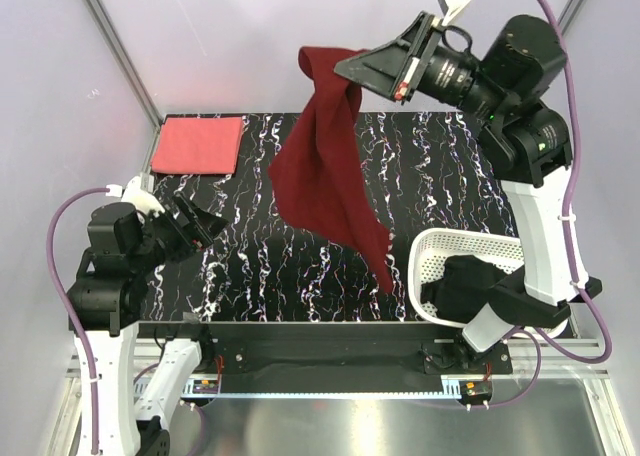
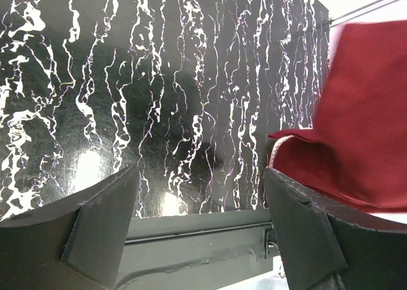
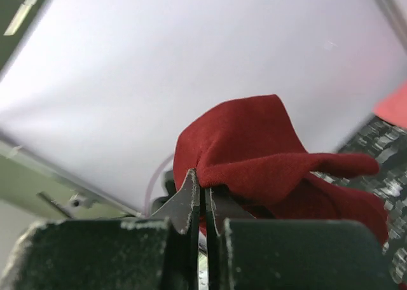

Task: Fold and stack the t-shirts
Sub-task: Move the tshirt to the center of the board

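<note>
My left hand (image 1: 200,223) hovers wide open, low over the surface (image 1: 250,266), ready for a hem. Farther off, my right hand (image 3: 203,188) pinches the maroon t-shirt (image 1: 320,176) high so it hangs unfurled. The coral t-shirt (image 1: 197,144) lies folded at the far-left corner.

The maroon t-shirt (image 1: 325,171) in the upper middle of the top view is a plain deep red with no print. The coral pink t-shirt (image 1: 197,144) at upper left is lighter and equally plain. The black t-shirt (image 1: 462,281) at lower right is solid black, and it sits against the white lattice of the basket (image 1: 440,238). The table (image 1: 250,246) is glossy black, streaked with white marble-like veins faintly tinged violet. The arms (image 1: 545,226) mix white shells with black joints. Their cables (image 1: 60,236) are purple. The walls (image 1: 230,36) are pale lilac-white.
</note>
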Tool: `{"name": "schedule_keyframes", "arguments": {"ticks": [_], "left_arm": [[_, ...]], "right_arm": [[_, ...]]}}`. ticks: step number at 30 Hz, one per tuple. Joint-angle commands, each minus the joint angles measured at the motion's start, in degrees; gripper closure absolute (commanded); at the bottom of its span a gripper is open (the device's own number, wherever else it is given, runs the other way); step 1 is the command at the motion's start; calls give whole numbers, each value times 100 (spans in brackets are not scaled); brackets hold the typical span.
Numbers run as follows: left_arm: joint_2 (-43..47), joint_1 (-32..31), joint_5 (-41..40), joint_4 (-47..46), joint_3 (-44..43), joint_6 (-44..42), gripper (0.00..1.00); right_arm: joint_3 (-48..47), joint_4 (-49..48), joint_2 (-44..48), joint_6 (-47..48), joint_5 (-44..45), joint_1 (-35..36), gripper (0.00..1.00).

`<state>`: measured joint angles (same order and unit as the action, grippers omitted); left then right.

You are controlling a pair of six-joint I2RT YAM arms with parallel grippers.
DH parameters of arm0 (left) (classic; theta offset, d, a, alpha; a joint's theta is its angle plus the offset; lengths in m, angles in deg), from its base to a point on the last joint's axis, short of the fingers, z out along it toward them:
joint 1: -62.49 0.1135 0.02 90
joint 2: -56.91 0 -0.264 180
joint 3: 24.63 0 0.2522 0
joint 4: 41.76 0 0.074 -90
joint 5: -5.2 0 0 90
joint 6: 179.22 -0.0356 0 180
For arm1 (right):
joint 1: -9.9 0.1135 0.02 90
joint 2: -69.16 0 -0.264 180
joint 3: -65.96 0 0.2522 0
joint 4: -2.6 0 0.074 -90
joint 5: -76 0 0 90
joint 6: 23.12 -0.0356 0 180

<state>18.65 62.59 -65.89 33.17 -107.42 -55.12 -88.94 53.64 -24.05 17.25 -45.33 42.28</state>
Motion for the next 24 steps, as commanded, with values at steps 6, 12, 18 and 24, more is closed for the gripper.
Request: {"name": "schedule_keyframes", "arguments": {"ticks": [6,12,18,24], "left_arm": [[231,17,-327,-88,-207,-27,15],[232,25,-389,141,-207,-203,15],[-550,-123,127,485,284,-168,25],[-1042,-1930,-651,-500,699,720,24]], "right_arm": [[893,-725,222,-409,-68,23,94],[3648,1605,1093,787,1550,14,37],[5560,2003,1139,1815,2216,23,18],[5275,1362,298,2527,2703,31,21]]}}
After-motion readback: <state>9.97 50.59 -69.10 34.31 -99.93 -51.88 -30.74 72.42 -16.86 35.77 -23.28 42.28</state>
